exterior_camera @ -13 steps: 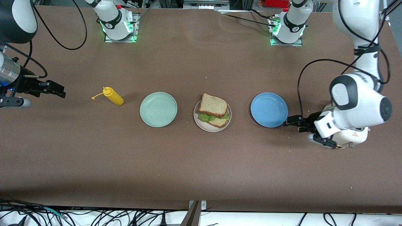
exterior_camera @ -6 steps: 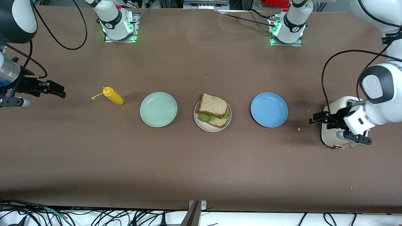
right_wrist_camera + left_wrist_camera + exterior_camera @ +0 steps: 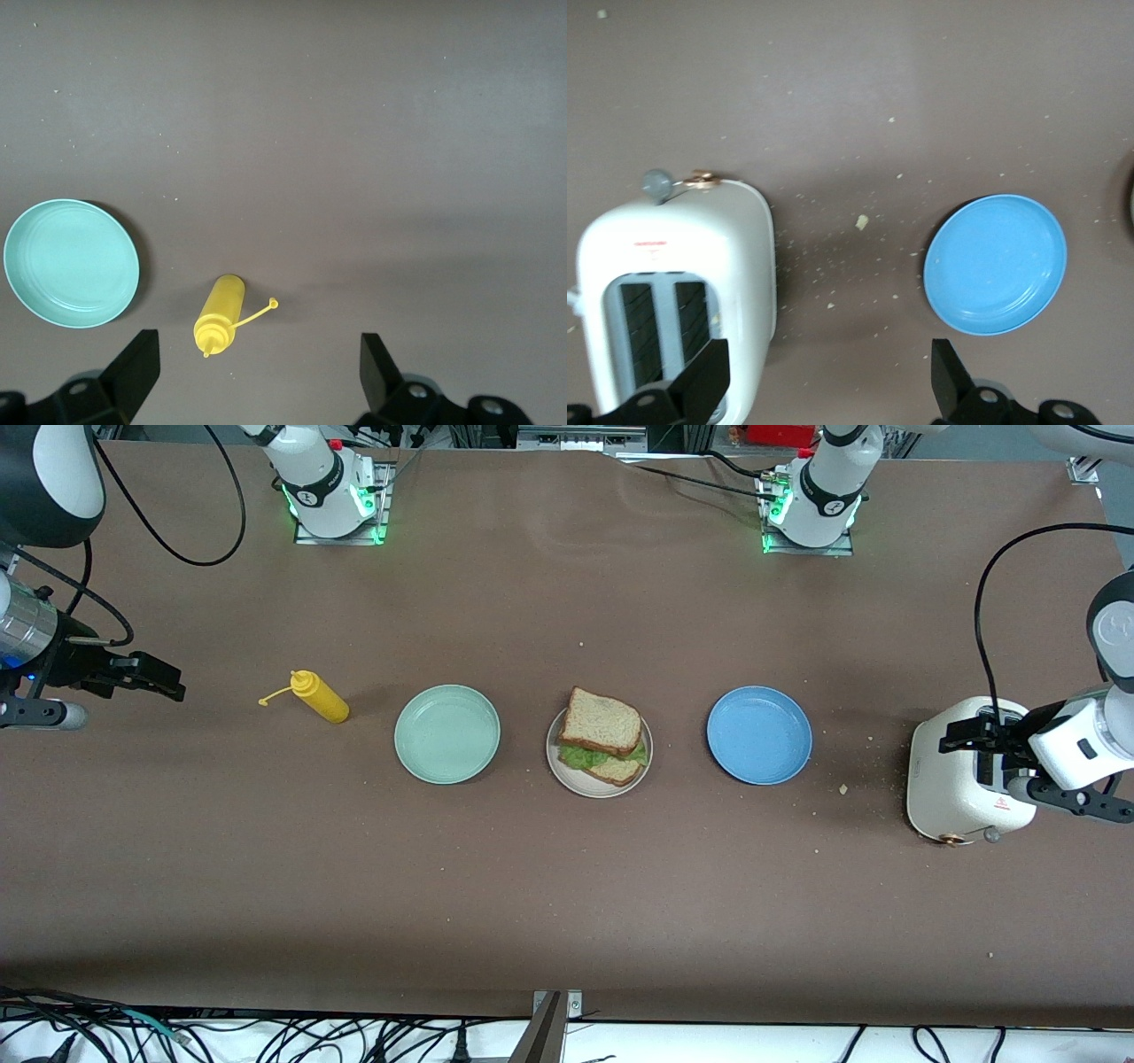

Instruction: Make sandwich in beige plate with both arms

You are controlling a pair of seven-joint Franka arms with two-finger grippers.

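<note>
Your left gripper (image 3: 961,737) hangs over the toaster (image 3: 961,793) with jaws spread and empty; your right gripper (image 3: 164,677) waits over bare tabletop (image 3: 567,903) at the right arm's end, jaws spread too, near the mustard bottle (image 3: 321,698). The sandwich (image 3: 602,735) sits assembled on the beige plate (image 3: 567,775), between the mint plate (image 3: 446,733) and the blue plate (image 3: 758,734). It is likely light, soft and crumbly — the lettuce (image 3: 580,757) may slip. If you adjust it, pinch gently across the crust edges, not the middle.
</note>
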